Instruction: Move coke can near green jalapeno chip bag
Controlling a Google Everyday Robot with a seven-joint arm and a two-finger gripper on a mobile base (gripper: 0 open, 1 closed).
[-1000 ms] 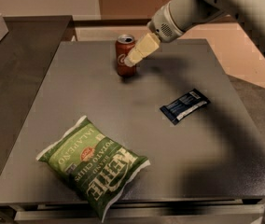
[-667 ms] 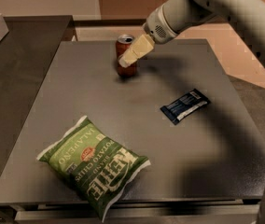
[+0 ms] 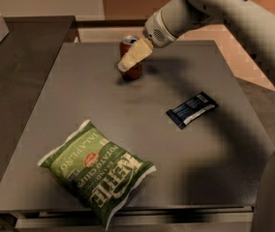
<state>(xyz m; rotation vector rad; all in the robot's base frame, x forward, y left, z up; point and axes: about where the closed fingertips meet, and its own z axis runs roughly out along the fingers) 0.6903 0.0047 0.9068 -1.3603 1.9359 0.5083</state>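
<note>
Far back on the table [image 3: 103, 105], coke can [image 3: 135, 72] upright — hand [image 3: 125, 65] at its front, grip unclear.

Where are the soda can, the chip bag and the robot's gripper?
Coke can [image 3: 134, 72], camera view, lower red side.
Green chip bag [image 3: 96, 170], camera view, middle of its front.
Gripper [image 3: 128, 62], camera view, tip, in front of the can.

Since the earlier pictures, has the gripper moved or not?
Yes. The gripper has shifted slightly left in the view, farther from the dark wrapper, and now overlaps the unmoved coke can.
</note>
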